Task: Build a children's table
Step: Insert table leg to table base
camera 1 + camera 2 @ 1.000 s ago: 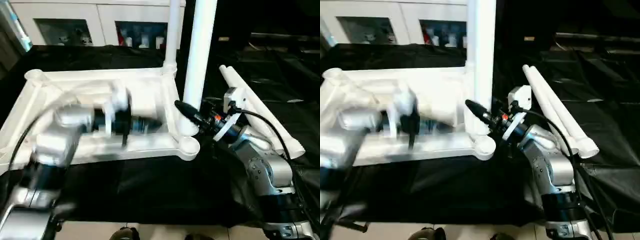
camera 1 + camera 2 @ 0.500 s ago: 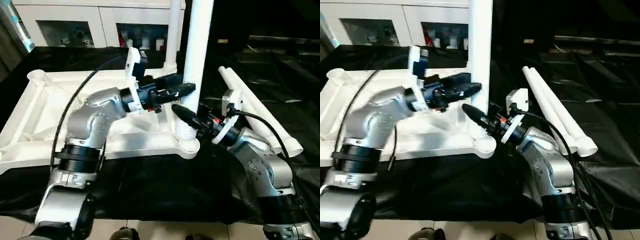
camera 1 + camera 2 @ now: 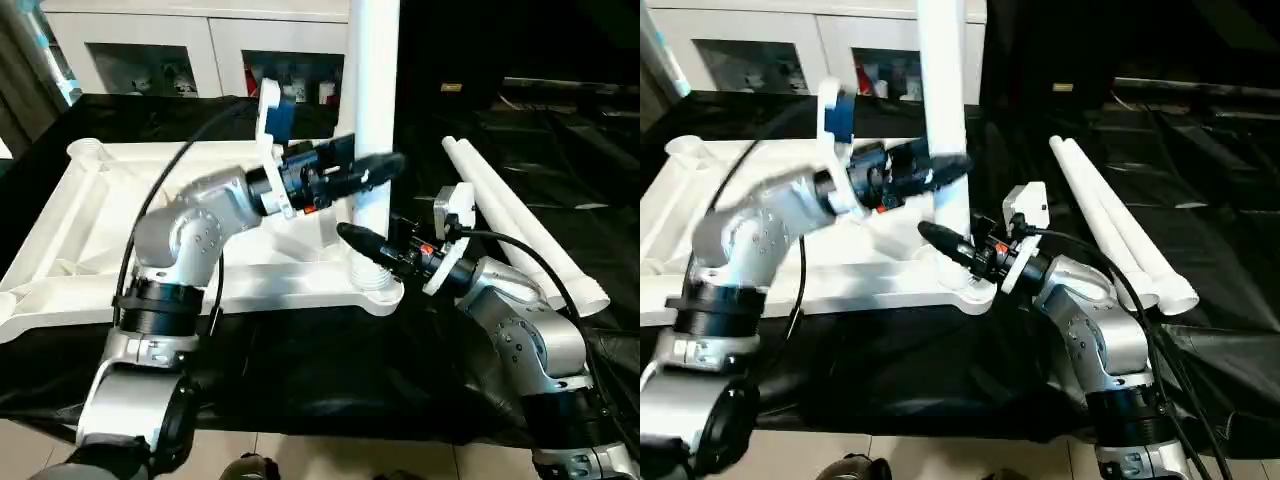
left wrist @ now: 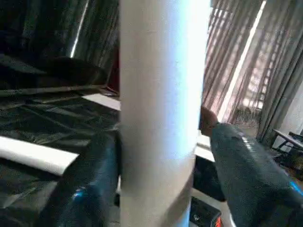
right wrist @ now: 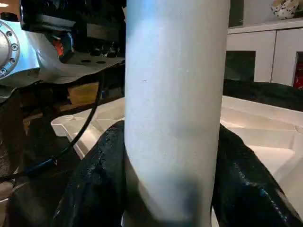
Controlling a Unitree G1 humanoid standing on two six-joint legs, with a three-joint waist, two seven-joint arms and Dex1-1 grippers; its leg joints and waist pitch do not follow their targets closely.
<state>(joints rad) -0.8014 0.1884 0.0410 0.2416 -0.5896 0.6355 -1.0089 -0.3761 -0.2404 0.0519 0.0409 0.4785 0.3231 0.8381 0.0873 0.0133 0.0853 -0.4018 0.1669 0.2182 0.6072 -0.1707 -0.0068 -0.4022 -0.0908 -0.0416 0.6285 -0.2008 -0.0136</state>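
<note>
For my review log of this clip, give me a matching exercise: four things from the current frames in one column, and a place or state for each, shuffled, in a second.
Things:
1. upright leg
2. two spare legs
3. tabletop
4. right gripper

Places or states:
A. lying side by side on the black cloth, beside the right arm
B. upside down, ribbed underside showing
C. shut on the upright leg low down, near the socket
D. standing in the near corner socket, between the left gripper's fingers

Pairs: 1-D, 2-A, 3-B, 4-C
</note>
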